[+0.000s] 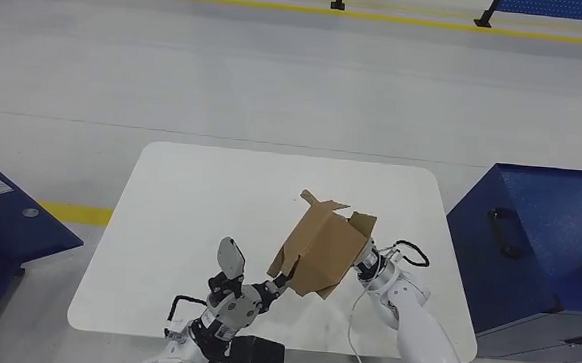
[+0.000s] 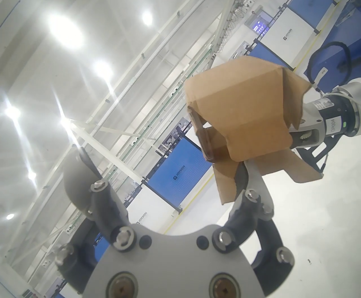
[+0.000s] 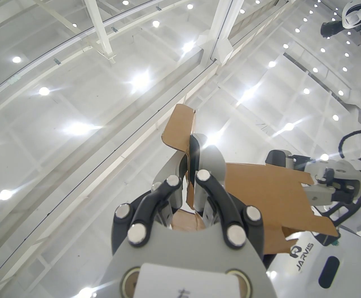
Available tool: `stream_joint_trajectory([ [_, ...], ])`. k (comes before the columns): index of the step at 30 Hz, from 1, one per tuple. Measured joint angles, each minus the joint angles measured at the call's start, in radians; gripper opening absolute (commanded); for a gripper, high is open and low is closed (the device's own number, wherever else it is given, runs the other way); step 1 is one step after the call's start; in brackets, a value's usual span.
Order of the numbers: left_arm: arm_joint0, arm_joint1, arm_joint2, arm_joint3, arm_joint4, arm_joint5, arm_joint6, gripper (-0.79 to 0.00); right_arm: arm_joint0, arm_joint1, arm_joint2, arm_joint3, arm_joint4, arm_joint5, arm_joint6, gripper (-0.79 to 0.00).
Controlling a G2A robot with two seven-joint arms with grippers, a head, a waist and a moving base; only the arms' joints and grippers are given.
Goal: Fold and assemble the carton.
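Right end effector (image 3: 189, 149) is clenched on a flap of the carton (image 1: 319, 245), which is held tilted over the bench (image 1: 189, 205). Left end effector (image 2: 163, 166) is spread wide, with one finger (image 2: 253, 176) set against a lower flap.

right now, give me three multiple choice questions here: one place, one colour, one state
1. Where is the carton? A flat on the table B held up off the table C in the blue bin
2. What colour is the table? A white B brown C blue
3. The right claw is A open B shut on a carton flap C far from the carton
Answers: B, both wrist views look up at it; A, its bare top is white; B, its fingers pinch cardboard.
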Motion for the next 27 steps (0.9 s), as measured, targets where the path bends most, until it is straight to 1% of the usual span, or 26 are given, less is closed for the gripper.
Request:
stream_joint_trajectory([
  [7, -0.017, -0.005, 0.000, 0.004, -0.086, -0.041, 0.017, 0.000, -0.006, -0.002, -0.010, -0.005, -0.001, 0.018, -0.004, -0.785],
  [15, -0.020, -0.007, -0.005, 0.006, -0.080, -0.065, 0.013, 0.000, -0.011, -0.004, -0.021, -0.001, 0.023, 0.053, -0.014, -0.785],
  [22, -0.014, -0.010, 0.003, -0.002, -0.075, -0.059, 0.020, 0.000, -0.018, -0.004, -0.029, -0.009, 0.001, 0.058, -0.019, -0.785],
  [27, -0.001, -0.011, 0.002, -0.023, -0.098, -0.047, 0.030, 0.000, -0.022, -0.003, -0.032, -0.016, -0.047, 0.033, -0.010, -0.785],
])
